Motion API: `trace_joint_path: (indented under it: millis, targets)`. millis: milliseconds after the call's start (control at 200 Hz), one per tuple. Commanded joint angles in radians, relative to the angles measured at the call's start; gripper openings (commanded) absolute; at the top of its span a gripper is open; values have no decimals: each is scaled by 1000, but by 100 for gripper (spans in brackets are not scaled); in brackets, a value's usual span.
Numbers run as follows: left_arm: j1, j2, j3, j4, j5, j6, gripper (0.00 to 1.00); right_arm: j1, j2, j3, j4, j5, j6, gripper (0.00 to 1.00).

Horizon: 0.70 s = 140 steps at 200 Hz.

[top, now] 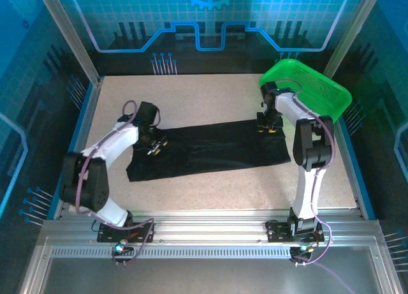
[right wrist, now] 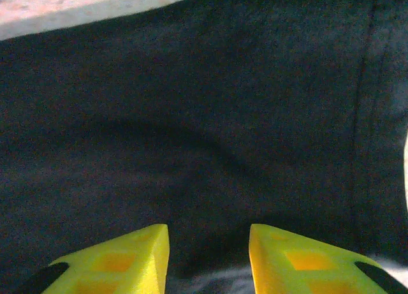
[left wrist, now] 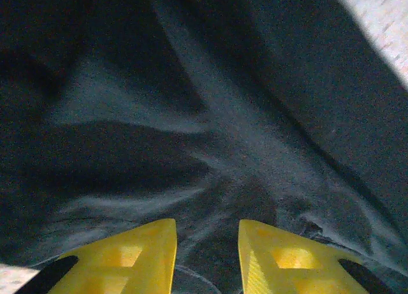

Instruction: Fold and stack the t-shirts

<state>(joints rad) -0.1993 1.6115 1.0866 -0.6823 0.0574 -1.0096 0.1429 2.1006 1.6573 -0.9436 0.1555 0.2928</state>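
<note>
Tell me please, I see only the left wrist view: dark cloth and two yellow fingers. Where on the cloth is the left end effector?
Observer: The left end effector is at the left end of the black cotton t-shirt, a long strip lying across the speckled beige table.
Operator: And the other arm?
Observer: The right end effector is at the strip's far edge, near its right end.
Operator: Is something close to it?
Observer: The green plastic mesh basket is beyond it, at the far right corner.
</note>
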Motion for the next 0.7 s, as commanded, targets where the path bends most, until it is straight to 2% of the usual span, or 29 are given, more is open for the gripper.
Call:
trace_joint_path:
  millis: [0,195,285,390,615,695]
  targets:
    - [4,130,29,64,39,-141,30,-6,93,64,-106,84,-35,37]
    - [52,395,248,-18,52,-74,25,12,110,39,-162,121,-26,36]
    - [83,496,381,-68,6,-33,26,39,69,-33,-166,82,5,36]
    - [98,619,575,-46,6,-15,27,89,-7,-153,-141,18,83,36]
    - [25,964,1143,33,52,-7,29,317,-124,-309,-121,-71,294,35]
    - [-9,1067,1271,128,94,-57,29,393,-142,-333,-88,-103,381,35]
